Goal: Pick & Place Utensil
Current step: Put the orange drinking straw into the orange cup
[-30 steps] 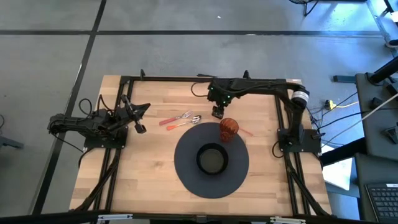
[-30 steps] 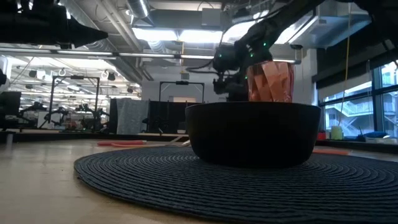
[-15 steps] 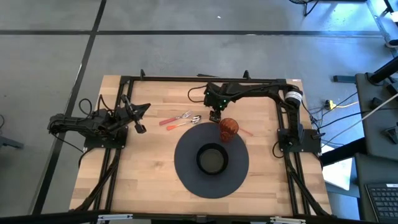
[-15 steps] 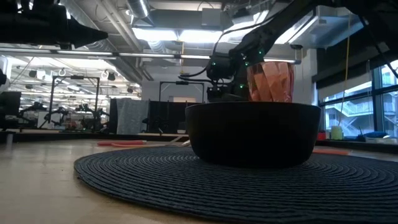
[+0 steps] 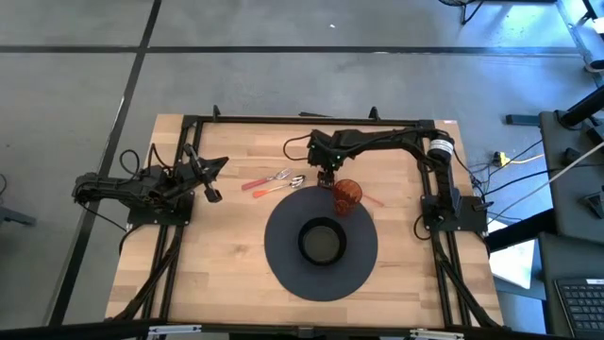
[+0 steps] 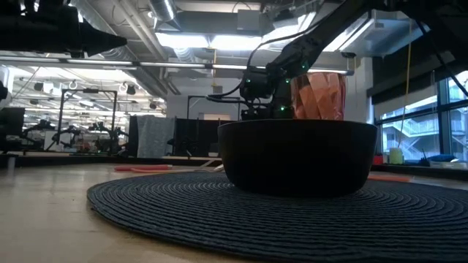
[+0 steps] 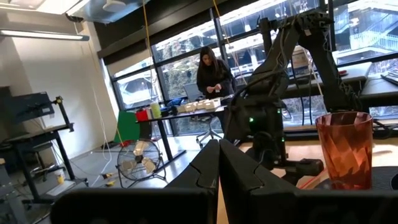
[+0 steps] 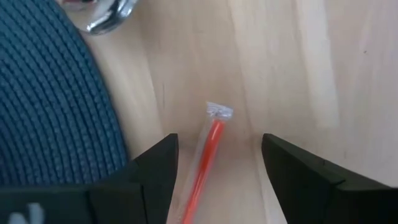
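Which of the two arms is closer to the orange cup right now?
The right. Its end effector hangs just beside the orange cup, toward the table's far edge. The left end effector waits far off at the table's left side.

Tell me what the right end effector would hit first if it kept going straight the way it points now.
Probably the wrapped red straw: it lies on the wooden table between the open fingers of the right end effector, which points down beside the dark mat. How far below it lies is unclear.

We note a faceted orange-red cup (image 5: 346,196), black bowl (image 5: 321,242), dark blue-grey ribbed mat (image 5: 283,255), red straw (image 8: 205,158) between the fingers.
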{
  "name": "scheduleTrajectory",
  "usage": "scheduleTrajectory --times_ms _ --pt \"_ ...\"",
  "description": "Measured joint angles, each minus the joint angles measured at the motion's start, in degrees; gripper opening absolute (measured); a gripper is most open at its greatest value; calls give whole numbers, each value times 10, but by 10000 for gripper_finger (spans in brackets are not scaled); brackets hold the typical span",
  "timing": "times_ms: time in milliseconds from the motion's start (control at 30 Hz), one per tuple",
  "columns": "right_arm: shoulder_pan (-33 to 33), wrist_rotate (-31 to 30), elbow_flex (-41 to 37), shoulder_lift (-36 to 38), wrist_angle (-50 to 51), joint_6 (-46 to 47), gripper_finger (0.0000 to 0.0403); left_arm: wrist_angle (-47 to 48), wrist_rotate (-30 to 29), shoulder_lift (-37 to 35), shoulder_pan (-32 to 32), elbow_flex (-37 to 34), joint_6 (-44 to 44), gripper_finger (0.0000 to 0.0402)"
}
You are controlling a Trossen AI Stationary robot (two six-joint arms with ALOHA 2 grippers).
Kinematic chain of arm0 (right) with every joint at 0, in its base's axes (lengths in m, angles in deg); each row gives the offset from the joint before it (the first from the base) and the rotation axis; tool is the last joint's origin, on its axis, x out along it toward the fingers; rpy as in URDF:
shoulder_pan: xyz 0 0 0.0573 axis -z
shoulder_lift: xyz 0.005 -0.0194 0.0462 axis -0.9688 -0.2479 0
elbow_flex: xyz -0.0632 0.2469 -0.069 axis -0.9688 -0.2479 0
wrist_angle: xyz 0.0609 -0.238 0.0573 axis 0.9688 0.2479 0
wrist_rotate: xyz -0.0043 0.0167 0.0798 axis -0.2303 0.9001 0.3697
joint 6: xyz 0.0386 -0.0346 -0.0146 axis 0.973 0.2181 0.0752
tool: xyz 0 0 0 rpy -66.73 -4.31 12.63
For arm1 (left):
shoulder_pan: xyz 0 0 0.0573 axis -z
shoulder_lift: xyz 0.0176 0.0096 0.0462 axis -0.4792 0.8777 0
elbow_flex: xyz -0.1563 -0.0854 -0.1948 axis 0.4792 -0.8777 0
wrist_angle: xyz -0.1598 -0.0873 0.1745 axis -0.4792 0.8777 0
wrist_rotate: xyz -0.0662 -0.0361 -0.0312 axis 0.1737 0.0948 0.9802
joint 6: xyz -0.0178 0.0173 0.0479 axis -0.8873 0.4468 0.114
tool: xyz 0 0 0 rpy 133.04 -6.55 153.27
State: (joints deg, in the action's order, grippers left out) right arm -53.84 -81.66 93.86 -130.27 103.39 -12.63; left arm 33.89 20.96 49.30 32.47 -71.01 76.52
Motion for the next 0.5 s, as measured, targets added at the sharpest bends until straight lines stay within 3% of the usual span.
scheduleTrajectory --times_ms 367,500 --pt "-1 -30 2 -35 4 -13 227 0 1 0 0 0 -12 4" --pt "-1 -37 1 -44 3 -13 197 0 1 0 0 0 -12 4"
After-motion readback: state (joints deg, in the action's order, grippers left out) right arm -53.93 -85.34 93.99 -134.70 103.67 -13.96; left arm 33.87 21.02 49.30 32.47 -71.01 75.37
